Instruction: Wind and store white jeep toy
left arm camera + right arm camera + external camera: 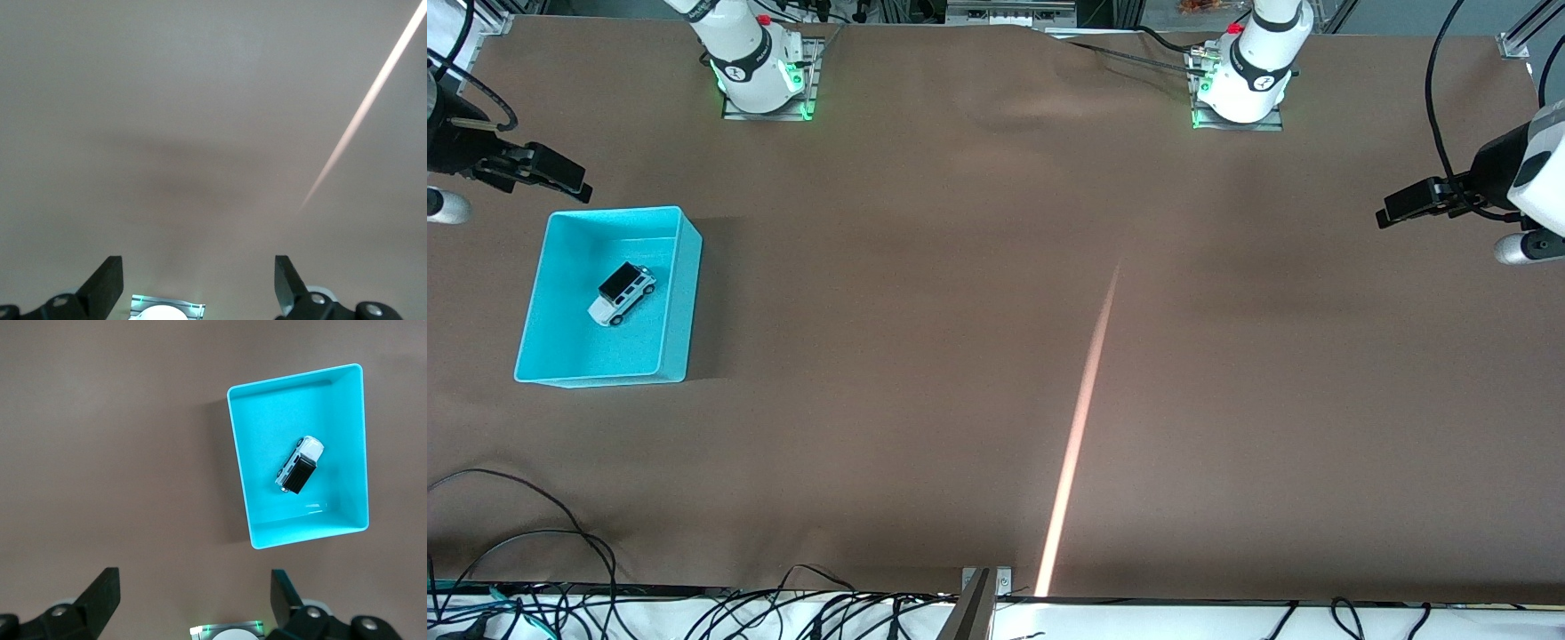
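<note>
The white jeep toy (623, 293) with its black roof sits inside the turquoise bin (682, 293), at the right arm's end of the table. The right wrist view looks down on the white jeep toy (300, 465) lying diagonally on the floor of the turquoise bin (239, 467). My right gripper (551, 173) hangs open and holds nothing, raised over the table just past the bin's edge on the robots' side. My left gripper (1405, 203) is open too, raised over bare brown table at the left arm's end. Both wrist views show wide-apart fingers, left gripper (199, 280) and right gripper (195, 597).
A brown cloth covers the table. A bright streak of light (1085, 400) runs across it toward the front edge. Loose cables (516, 551) lie along the edge nearest the front camera. The arm bases (760, 71) (1245, 80) stand along the robots' side of the table.
</note>
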### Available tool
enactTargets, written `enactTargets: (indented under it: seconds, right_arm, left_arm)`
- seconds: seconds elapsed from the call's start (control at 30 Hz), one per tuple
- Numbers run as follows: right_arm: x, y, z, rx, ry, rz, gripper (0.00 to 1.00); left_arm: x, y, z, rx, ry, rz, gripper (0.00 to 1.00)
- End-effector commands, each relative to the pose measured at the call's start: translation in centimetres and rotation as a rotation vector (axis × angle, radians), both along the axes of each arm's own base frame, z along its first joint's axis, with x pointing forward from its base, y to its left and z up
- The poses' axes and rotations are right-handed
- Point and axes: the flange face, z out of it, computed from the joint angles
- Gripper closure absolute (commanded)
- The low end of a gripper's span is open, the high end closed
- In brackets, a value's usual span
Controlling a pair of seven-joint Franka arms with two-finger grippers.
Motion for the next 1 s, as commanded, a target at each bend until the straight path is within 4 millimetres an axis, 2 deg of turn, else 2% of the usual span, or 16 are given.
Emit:
enactTargets:
  seconds: [0.0, 0.17, 0.47, 0.97]
  right_arm:
    - [1.5, -0.8, -1.1, -0.009, 0.022, 0.027, 0.00]
    - [1.9, -0.9, -1.5, -0.001, 0.010, 0.040, 0.00]
    - [1.1, -1.8, -0.6, 0.004, 0.013, 0.053, 0.00]
    - [1.1, -1.7, -0.3, 0.003, 0.007, 0.049, 0.00]
  left_arm:
    - [0.0, 0.0, -0.1, 0.000, 0.000, -0.024, 0.00]
    - [0.1, 0.0, -0.3, -0.001, 0.003, -0.024, 0.00]
    - [0.5, -0.1, -0.8, -0.002, 0.009, -0.024, 0.00]
    - [0.6, 0.0, -0.9, -0.001, 0.010, -0.024, 0.00]
